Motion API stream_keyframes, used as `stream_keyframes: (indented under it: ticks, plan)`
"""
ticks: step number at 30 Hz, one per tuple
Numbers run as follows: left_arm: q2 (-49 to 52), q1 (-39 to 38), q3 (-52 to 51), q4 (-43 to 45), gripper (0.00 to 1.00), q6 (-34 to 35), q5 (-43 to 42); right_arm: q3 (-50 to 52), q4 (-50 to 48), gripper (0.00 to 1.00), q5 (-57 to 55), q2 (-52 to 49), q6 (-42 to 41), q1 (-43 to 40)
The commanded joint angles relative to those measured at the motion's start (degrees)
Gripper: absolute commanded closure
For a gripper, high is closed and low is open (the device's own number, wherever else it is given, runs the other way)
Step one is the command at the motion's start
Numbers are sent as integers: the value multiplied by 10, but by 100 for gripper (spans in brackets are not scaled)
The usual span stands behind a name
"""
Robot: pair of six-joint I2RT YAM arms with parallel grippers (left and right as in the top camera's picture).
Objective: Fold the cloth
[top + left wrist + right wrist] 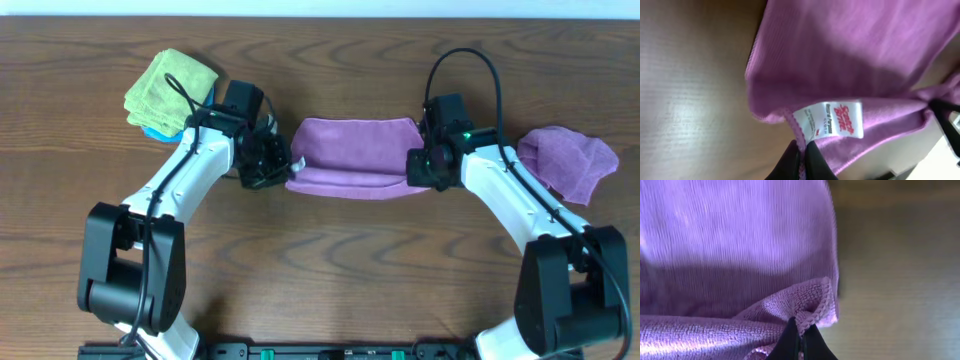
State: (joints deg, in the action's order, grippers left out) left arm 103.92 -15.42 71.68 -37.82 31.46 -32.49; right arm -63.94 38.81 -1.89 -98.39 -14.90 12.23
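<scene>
The purple cloth (355, 150) lies mid-frame on the tabletop (330, 260), with its long axis running left to right between the two arms. The left fingers (816, 162) are closed on its lower left corner just under the white tag (832, 120), and the right fingers (789, 339) are closed on its lower right corner. Both arms reach inward with the wrists low. I think the fold must carry both corners together toward the top of the frame.

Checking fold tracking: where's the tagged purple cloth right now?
Overhead, the cloth sits mid-table, stretched between the left end effector and the right end effector, each pinching an end; the green cloth lies far left, the other purple cloth far right.
</scene>
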Motion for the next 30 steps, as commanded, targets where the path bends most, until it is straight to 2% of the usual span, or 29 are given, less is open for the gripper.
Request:
stream_keyframes:
  ticks: [1, 8, 14, 30]
  plan:
    - [-8, 4, 1, 37, 94, 40, 31, 0, -32, 98, -49, 10, -9, -2]
    - [3, 3, 1, 129, 94, 76, 91, 0, -151, 98, -78, 5, -7, -2]
    - [30, 4, 1, 173, 94, 89, 105, 0, -223, 98, -78, -19, -2, -2]
    - [122, 4, 1, 275, 94, 105, 125, 0, -325, 99, -104, -127, 41, -2]
